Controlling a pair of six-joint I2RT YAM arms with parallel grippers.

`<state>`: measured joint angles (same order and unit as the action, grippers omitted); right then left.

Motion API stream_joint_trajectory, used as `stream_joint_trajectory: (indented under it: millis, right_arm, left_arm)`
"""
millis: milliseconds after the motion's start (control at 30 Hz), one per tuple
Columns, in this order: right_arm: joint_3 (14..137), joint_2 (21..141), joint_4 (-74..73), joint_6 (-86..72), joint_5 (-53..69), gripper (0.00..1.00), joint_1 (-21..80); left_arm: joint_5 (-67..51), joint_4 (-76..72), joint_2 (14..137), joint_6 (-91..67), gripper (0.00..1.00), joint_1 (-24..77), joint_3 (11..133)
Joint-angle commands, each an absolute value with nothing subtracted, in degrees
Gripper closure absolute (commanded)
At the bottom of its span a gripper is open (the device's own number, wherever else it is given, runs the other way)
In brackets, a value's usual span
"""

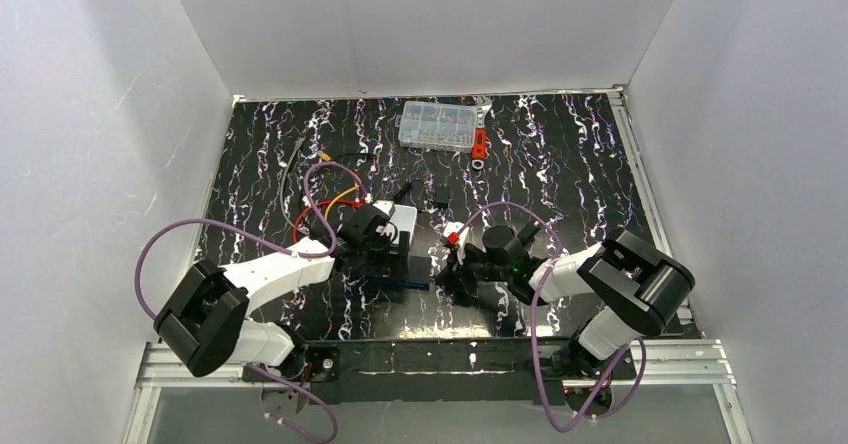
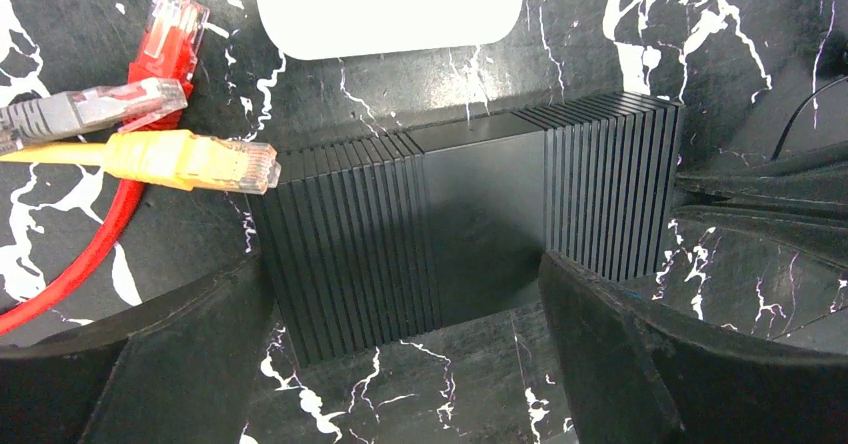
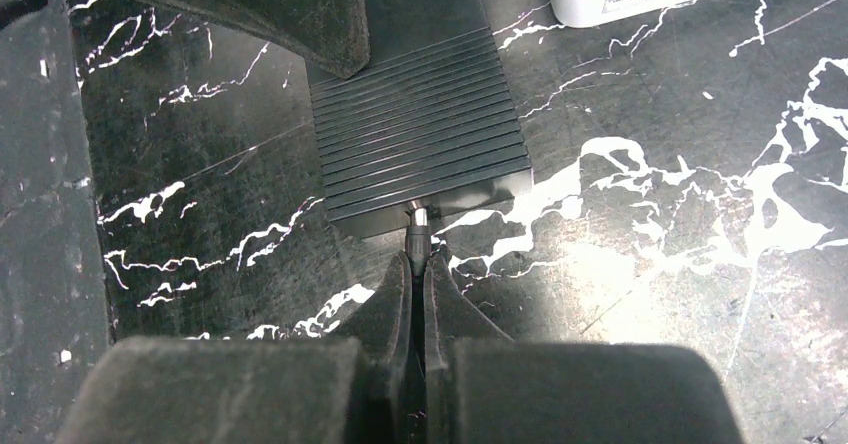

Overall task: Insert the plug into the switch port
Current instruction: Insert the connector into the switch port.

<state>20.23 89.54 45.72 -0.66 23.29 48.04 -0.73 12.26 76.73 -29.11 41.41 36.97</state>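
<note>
The switch is a flat black ribbed box point(image 2: 480, 204) on the marbled mat. My left gripper point(image 2: 400, 294) is open, its fingers point(image 2: 600, 334) on the box, steadying it. A clear connector on a yellow-orange cable lies loose just left of the box. My right gripper point(image 3: 415, 264) is shut on the plug, a thin black barrel connector point(image 3: 418, 234), whose metal tip meets the side of the box point(image 3: 420, 134). The box's blue edge point(image 1: 405, 283) shows from above. The switch port is too small to make out.
A red connector point(image 2: 170, 29) and a grey one point(image 2: 120, 104) lie beside the yellow-orange one. A white-grey rounded box point(image 2: 385, 4) sits just beyond the switch. A clear parts organiser point(image 1: 437, 124) and a small red item point(image 1: 480, 144) stand at the back.
</note>
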Motion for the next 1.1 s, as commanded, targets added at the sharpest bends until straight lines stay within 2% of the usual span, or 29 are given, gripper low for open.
stream_joint_trajectory:
  millis: [0, 733, 1067]
  right_arm:
    - [28.06, 89.82, 52.84, 3.69, 29.24, 0.99, 49.92]
    - [36.93, 88.86, 43.33, 12.12, 42.42, 0.99, 50.05]
    - [38.14, 90.17, 43.04, 12.76, 43.08, 0.99, 50.82]
  left_arm:
    - [-11.97, 13.62, 78.52, -28.68, 0.06, 46.68, 34.71]
    - [-12.32, 13.99, 75.25, -28.48, 0.06, 48.29, 33.25]
    - [-13.23, 13.64, 73.61, -29.23, 0.06, 48.93, 32.88]
